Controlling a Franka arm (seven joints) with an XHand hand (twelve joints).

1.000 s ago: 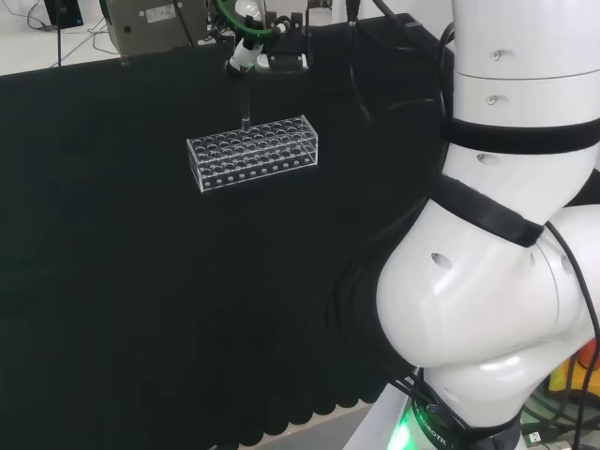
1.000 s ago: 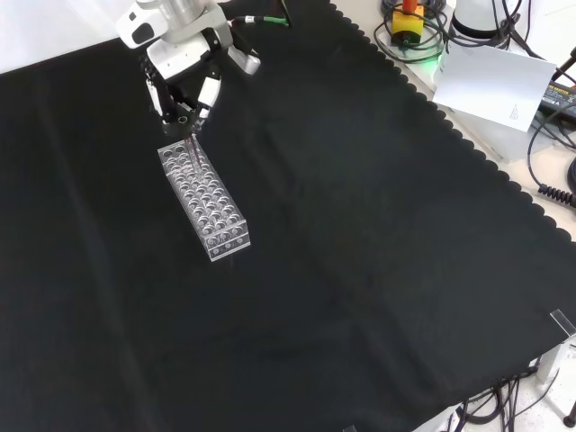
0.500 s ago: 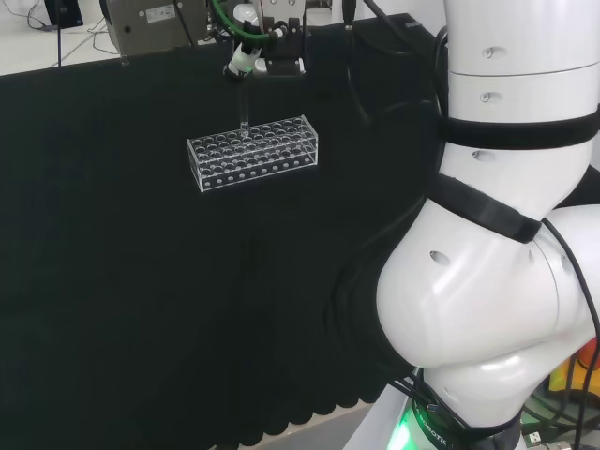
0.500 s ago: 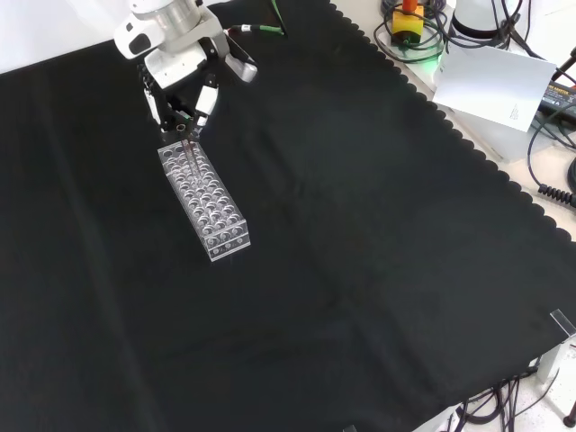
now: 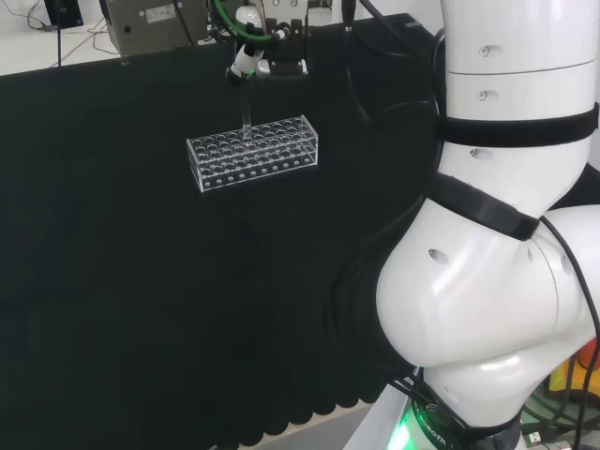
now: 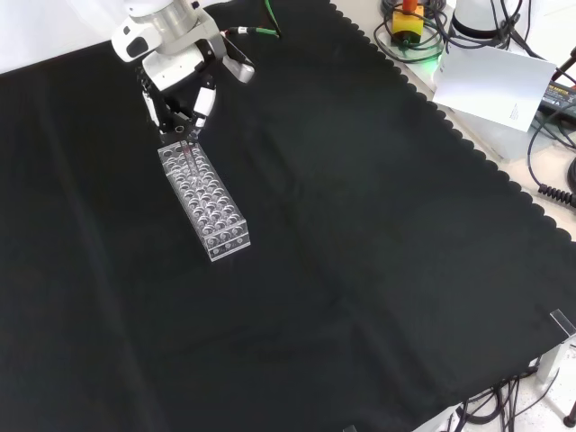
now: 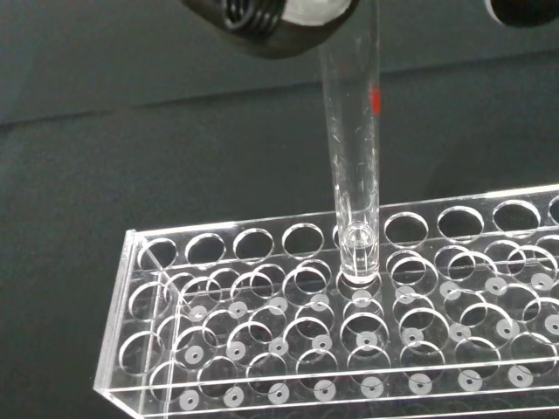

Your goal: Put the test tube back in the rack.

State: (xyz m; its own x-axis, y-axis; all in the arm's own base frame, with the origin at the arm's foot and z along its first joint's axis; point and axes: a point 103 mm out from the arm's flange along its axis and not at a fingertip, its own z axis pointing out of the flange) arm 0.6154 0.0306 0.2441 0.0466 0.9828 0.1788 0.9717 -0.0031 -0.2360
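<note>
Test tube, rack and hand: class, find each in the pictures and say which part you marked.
Test tube (image 7: 352,166), wrist view: the middle of its clear wall.
Rack (image 5: 253,152), head view: its top plate of holes.
Hand (image 6: 184,76), front view: its palm, above the rack.

From the head view you look over the arm's white links (image 5: 487,281) at the far-off hand (image 5: 246,58); the front view faces it from across the cloth (image 6: 360,225) — both share the rack (image 6: 203,200) below. The wrist view sits just above it.

Clear test tube (image 7: 354,166) upright, tip in rack (image 7: 349,323)
</note>
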